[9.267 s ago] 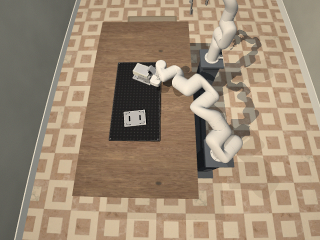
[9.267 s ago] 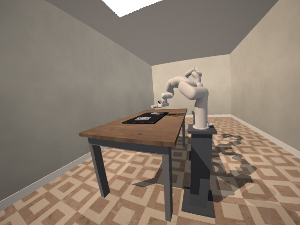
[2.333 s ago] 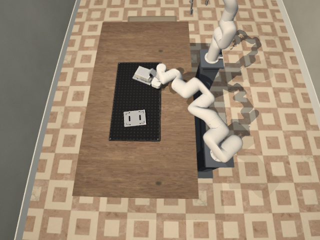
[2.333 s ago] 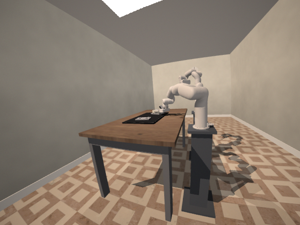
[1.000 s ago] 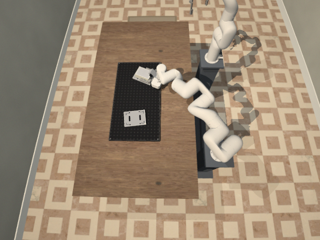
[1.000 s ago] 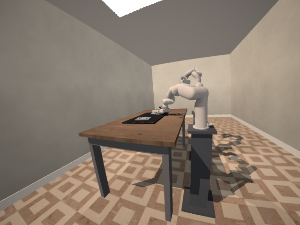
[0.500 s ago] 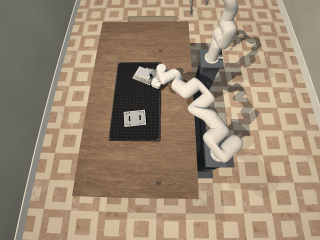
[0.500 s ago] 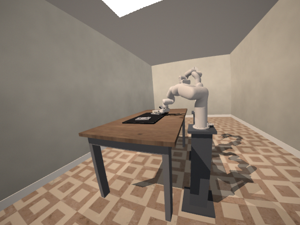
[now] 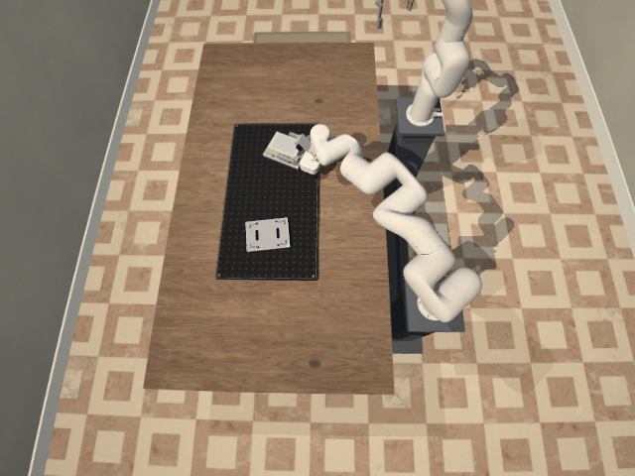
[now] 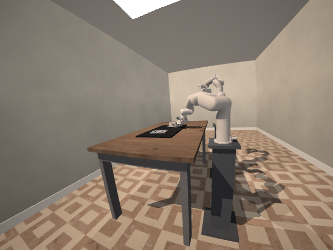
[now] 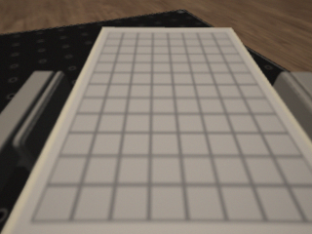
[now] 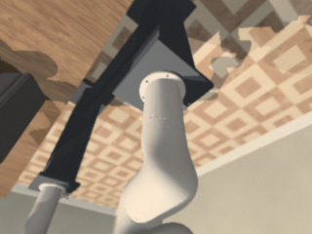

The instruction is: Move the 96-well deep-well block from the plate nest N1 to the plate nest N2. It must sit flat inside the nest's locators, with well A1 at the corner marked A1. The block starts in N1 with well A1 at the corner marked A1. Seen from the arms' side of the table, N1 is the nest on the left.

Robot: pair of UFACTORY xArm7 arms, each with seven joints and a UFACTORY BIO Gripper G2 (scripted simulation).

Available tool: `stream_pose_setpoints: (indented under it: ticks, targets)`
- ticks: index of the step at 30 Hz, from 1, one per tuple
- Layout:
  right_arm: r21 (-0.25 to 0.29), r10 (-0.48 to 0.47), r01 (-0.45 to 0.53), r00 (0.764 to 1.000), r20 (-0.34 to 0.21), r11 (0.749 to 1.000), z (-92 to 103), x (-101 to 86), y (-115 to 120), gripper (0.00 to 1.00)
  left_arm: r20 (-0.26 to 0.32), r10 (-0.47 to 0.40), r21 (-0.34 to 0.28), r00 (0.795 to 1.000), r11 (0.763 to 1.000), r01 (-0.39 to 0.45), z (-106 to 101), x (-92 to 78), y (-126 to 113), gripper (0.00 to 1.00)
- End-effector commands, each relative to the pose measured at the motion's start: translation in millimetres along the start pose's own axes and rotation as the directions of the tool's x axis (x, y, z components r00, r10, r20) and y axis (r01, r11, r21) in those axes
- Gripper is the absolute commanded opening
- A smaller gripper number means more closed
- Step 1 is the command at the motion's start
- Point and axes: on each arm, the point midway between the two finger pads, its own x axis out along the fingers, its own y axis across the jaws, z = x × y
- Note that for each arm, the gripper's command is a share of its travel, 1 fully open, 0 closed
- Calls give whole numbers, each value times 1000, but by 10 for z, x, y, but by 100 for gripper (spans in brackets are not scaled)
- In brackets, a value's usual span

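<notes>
The 96-well deep-well block (image 9: 283, 145) (image 10: 174, 122) (image 11: 166, 122) was found at plate nest N2 (image 9: 279, 162) (image 10: 170, 126), over the nest's plate. The nest was largely hidden beneath it, so flat seating inside the locators could not be confirmed. The A1 corner could not be read.

Plate nest N1 (image 9: 267, 242) (image 10: 158, 132) held no block; its two dark slots and corner locators were exposed. Both nests stood on a black perforated board (image 9: 271, 199) (image 10: 143, 136), itself lying on the wooden bench (image 9: 266, 332) (image 10: 145, 145).

The left pincer (image 9: 294, 149) (image 10: 175, 123) (image 11: 168, 75) was partly spread, its fingers on opposite sides of the block. In the wrist view, gaps showed between the block's long sides and the fingers. The block's top face showed a grid of square wells.

The right pincer (image 9: 395, 15) was spread wide, well apart from the bench, with nothing between its fingers.
</notes>
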Motion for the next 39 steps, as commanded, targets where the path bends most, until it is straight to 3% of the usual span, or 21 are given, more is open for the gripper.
stream_pose_setpoints:
  ticks: [1, 25, 39]
  targets:
    - [0, 0, 0, 1000, 2, 1000, 3, -7, 0, 100, 3, 0, -2, 1000, 1000, 0, 115, 4, -3, 37]
    - [0, 0, 0, 1000, 2, 1000, 3, -7, 0, 100, 3, 0, -2, 1000, 1000, 0, 692, 3, -2, 37]
    - [0, 0, 0, 1000, 2, 1000, 3, -7, 0, 100, 3, 0, -2, 1000, 1000, 0, 692, 3, -2, 37]
